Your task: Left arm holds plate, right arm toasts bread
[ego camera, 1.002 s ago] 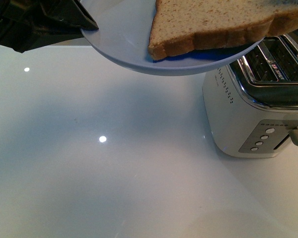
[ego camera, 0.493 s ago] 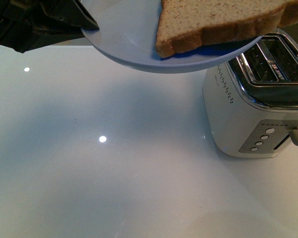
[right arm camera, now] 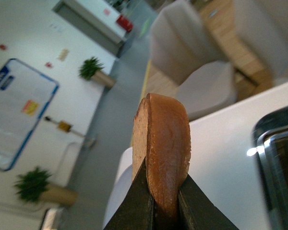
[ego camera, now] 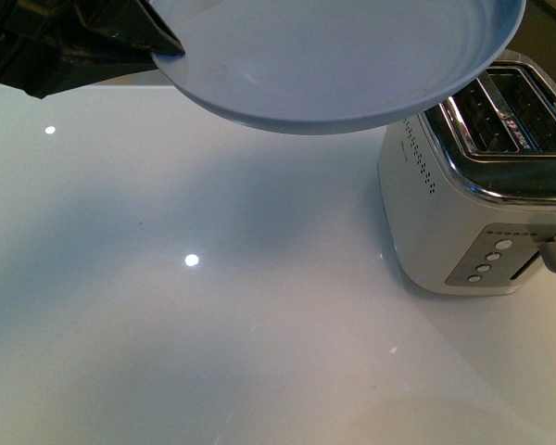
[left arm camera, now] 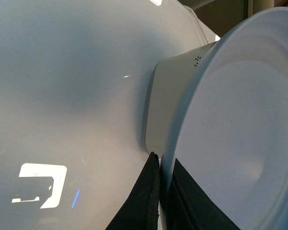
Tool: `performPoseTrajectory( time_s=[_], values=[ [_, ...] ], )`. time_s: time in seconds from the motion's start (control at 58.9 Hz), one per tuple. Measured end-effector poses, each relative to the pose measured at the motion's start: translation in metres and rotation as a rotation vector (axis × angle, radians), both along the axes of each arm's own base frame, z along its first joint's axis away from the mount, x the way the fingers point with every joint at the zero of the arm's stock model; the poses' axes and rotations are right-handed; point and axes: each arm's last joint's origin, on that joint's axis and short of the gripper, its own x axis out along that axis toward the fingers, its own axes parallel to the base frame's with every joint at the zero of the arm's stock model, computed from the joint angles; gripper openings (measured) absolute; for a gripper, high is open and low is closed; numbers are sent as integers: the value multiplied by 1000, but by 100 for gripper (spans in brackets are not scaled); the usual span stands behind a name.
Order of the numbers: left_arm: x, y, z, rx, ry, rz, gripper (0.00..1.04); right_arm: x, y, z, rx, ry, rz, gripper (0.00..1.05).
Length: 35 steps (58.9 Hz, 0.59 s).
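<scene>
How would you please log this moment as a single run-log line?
left hand shut on plate rim | plate empty, raised off table | right hand shut on bread | bread not yet in toaster

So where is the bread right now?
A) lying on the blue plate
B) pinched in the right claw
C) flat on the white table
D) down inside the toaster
B: in the right wrist view the right claw is pinching the bread, and the front view shows the plate bare.
</scene>
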Motion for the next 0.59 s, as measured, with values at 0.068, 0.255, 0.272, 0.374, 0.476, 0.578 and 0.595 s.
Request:
performPoseTrajectory(
  time_s=[0.068,0.255,0.272,0.374,0.476,0.578,0.595],
  values=[
    [0,0,0,0,0,0,3,8,-3,9,-213,-8,-72,3],
    [0,0,-1,1,2,1,3,36,5,-3,-610,68,-70,3],
    [0,0,-1,1,2,1,3,39,6,-6,-626,77,-66,3],
    [0,0,-1,0,2,0,3,48,13,-19,-702,115,-42,3],
    [0,0,-1,1,5,0,3,53,20,-28,-738,140,-22,3],
    [0,1,-1,1,6,1,3,56,27,-35,-749,153,0,3],
    [0,1,-1,1,6,1,3,56,28,-36,-750,155,2,3]
  ],
)
